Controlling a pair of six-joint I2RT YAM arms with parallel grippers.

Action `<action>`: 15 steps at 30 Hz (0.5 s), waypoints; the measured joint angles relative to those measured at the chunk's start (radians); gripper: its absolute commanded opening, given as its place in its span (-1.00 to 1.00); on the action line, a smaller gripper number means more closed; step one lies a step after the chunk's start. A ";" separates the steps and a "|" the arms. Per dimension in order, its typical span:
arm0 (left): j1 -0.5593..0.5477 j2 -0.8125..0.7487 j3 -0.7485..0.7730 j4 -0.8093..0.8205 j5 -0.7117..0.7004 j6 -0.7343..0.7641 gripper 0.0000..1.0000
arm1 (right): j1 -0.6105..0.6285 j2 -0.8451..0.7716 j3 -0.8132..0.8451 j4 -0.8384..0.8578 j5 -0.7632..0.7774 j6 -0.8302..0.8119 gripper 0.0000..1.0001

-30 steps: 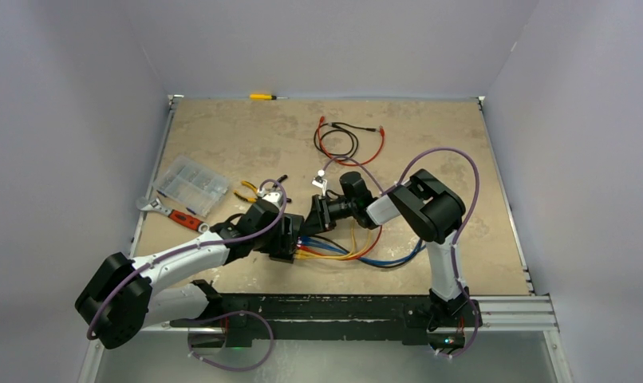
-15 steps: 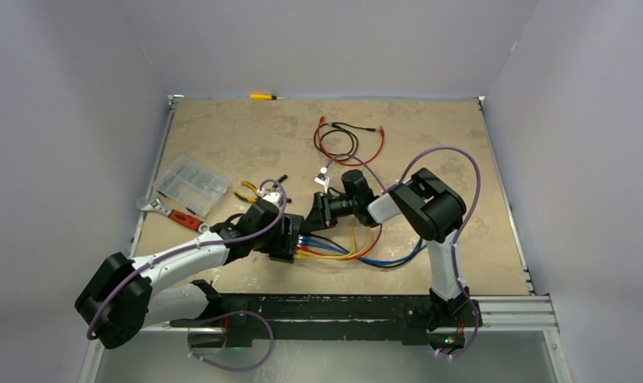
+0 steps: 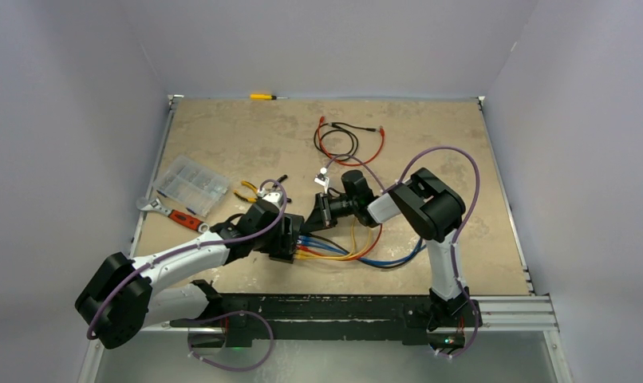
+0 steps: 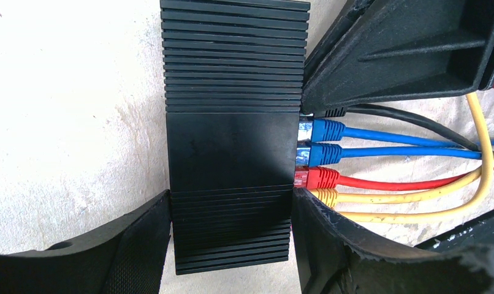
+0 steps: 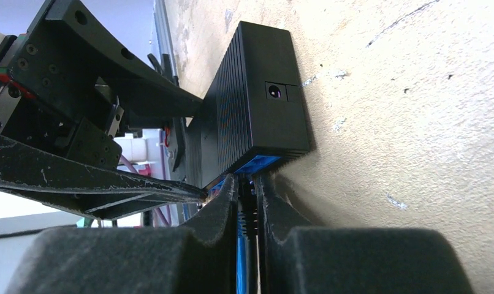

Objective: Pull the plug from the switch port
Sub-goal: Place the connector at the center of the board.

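Switch, a flat black ribbed box (image 4: 232,153), lies on the pale mottled table (image 4: 67,122), a little toward 6 o'clock of the table's middle in the top view. The left tool (image 4: 231,199) clamps it across its width, one padded finger against each long side near the 6 o'clock end in the left wrist view.

From the port face at 3 o'clock run a row of cables: a black-booted plug (image 4: 334,112) at the 12 o'clock end, then two blue plugs (image 4: 324,141), a red plug (image 4: 318,177) and a yellow plug (image 4: 324,197). The right tool (image 5: 246,179) comes in from 3 o'clock and sits over the black-booted plug. In the right wrist view its fingers are drawn close together on a dark ribbed boot right at the port face, so it appears to be pinching that plug, with blue showing just behind.

Judged from here, the pull is about to start, and several things could spoil it:
- If the latch tab is not pressed, the plug stays locked and the fingers slide off the boot.
- The nearest blue plug touches the black one; a pinch placed too far toward 6 o'clock would catch both.
- A pull off the port's axis could jam the plug.
- If the left clamp is too light, the whole switch drags along toward 3 o'clock.
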 measured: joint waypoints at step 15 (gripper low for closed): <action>-0.003 0.013 0.006 -0.007 -0.029 -0.013 -1.00 | 0.002 -0.023 0.003 -0.050 0.014 -0.058 -1.00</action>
